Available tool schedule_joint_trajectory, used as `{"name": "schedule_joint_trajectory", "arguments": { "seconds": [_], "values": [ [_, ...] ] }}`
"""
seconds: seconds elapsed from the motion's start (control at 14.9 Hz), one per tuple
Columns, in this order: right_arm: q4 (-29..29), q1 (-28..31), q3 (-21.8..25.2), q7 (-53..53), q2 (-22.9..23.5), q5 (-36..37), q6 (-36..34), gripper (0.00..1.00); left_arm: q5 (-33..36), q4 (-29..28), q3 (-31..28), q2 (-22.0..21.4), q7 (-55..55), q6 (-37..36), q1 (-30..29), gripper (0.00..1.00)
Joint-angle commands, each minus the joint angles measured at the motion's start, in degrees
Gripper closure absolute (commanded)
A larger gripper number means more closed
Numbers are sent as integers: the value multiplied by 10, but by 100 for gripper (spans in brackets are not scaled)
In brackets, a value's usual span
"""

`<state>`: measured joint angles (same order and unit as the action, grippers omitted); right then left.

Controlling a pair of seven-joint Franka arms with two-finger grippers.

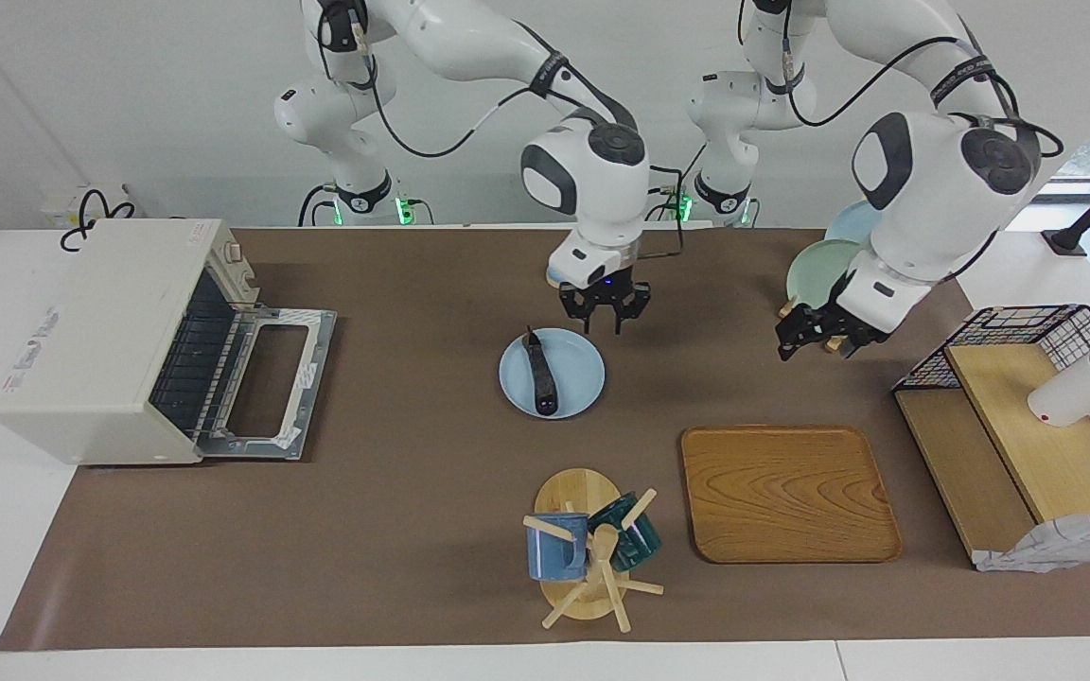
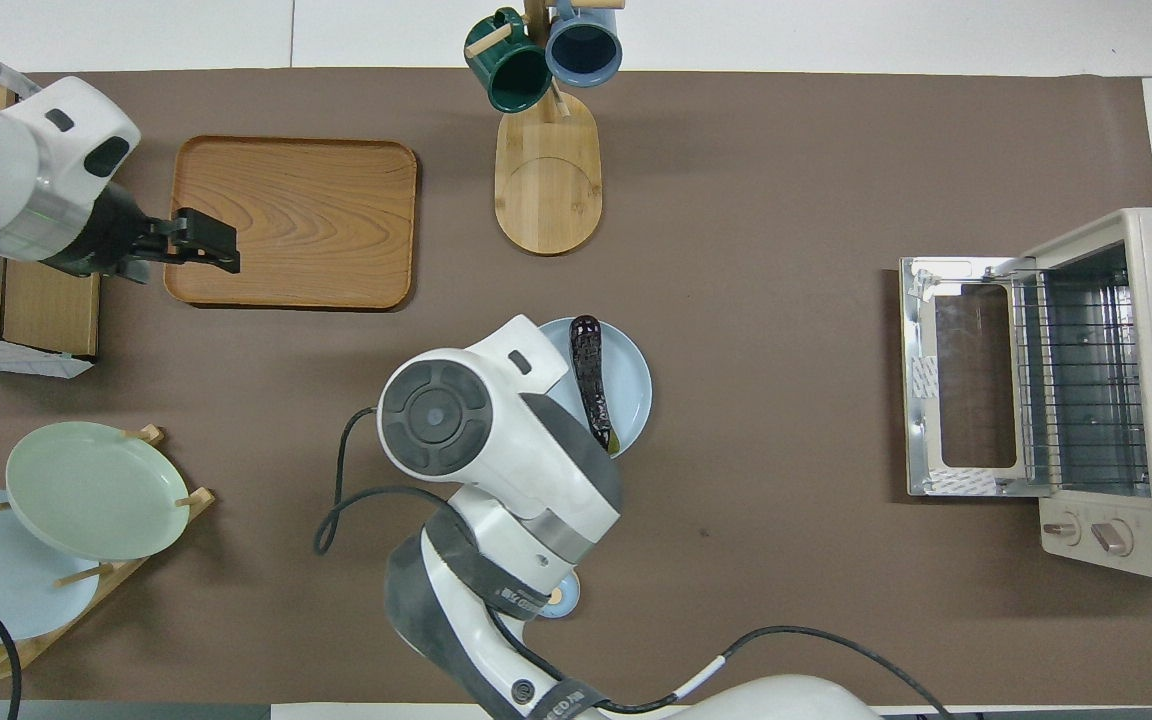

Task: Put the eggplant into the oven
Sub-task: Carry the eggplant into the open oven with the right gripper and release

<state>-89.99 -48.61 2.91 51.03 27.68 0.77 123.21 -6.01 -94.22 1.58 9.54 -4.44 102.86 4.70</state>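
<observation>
The eggplant, long and dark purple-black, lies on a light-blue plate mid-table. The off-white oven stands at the right arm's end of the table, its door folded down flat and its wire rack showing. My right gripper hangs open and empty just over the plate's edge nearer the robots; in the overhead view its own arm hides it. My left gripper is open and empty, over the edge of the wooden tray toward the left arm's end.
A wooden tray and a mug tree with two mugs stand farther from the robots than the plate. A plate rack and a wire basket with wooden shelves sit at the left arm's end.
</observation>
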Motion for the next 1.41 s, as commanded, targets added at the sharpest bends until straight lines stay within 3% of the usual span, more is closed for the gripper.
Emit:
{"name": "schedule_joint_trajectory", "arguments": {
  "seconds": [0.0,0.2,0.47,0.81,0.87,0.94,1.01,1.34],
  "values": [
    [5,10,3,6,26,14,31,50,20,0,6,-30,16,-38,-18,0],
    [-27,7,3,-10,16,64,33,50,42,1,7,-60,15,-76,-18,0],
    [-101,0,3,-11,-4,67,99,50,66,-8,9,-93,15,-115,-11,0],
    [-124,0,1,-10,-12,66,106,70,65,-52,8,-114,12,-82,-7,0],
    [-135,-1,1,-10,-14,66,116,77,65,-46,5,-110,10,-79,1,0],
    [-140,-1,1,-10,-17,66,115,91,65,-34,2,-106,9,-87,8,0],
    [-137,-3,0,-10,-18,66,103,100,65,-21,-3,-102,9,-105,15,0],
    [-47,3,3,-11,-16,115,-69,100,62,39,-11,-84,9,-184,29,0]
  ]
}}
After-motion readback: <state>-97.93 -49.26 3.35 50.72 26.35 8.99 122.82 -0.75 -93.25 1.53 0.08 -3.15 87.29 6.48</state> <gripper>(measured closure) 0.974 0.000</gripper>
